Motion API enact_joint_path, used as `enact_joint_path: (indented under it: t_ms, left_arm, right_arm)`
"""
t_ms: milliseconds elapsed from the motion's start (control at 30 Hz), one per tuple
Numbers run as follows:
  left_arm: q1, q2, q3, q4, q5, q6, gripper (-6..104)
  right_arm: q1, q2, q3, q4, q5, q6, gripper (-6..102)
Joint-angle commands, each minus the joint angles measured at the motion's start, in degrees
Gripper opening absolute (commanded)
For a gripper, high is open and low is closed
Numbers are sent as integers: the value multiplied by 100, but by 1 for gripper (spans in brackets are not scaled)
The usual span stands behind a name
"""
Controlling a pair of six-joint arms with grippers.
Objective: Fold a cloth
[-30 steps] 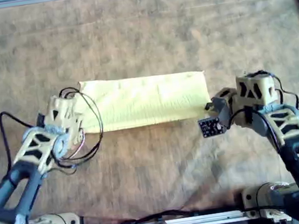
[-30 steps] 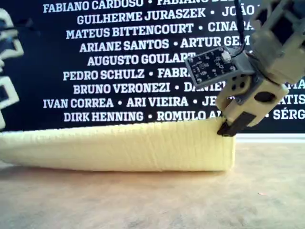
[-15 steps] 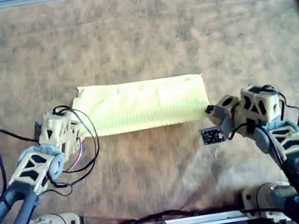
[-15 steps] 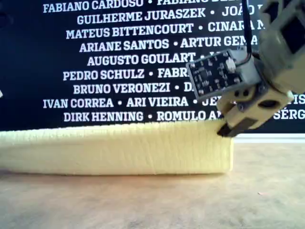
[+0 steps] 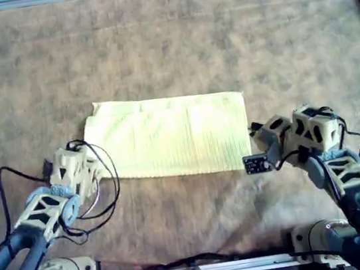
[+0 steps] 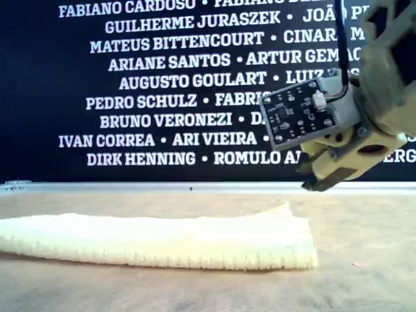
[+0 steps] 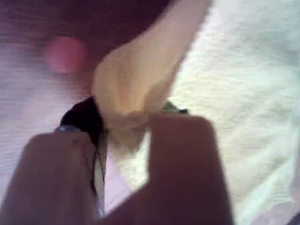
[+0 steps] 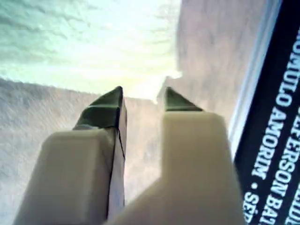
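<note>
Brown mat (image 5: 166, 36), folded cloth (image 5: 170, 136), right gripper (image 5: 254, 129) jaws apart, left apart too

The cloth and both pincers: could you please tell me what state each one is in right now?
cloth: folded over, lying flat on the mat, one corner loose between open jaws.
left pincer: open around that cloth corner.
right pincer: open, empty, just off the cloth's edge.
</note>
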Motion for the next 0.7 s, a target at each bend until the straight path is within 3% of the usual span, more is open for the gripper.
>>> enact_joint_path:
  t_ms: [0,300,500,667]
  left_arm:
    - [53,272,-9,-132,9,18,49]
    - [62,659,545,-132,-88,35,65]
    - [149,2197,1248,-132,-105,26,80]
    - [149,3595,2065,-132,-105,26,82]
  right_arm:
    - [-70,272,-9,-193,-53,18,50]
    - [-79,1468,1521,-290,18,0,56]
    - [-79,3401,2461,-202,26,9,55]
    - [-70,4359,2830,-193,26,88,56]
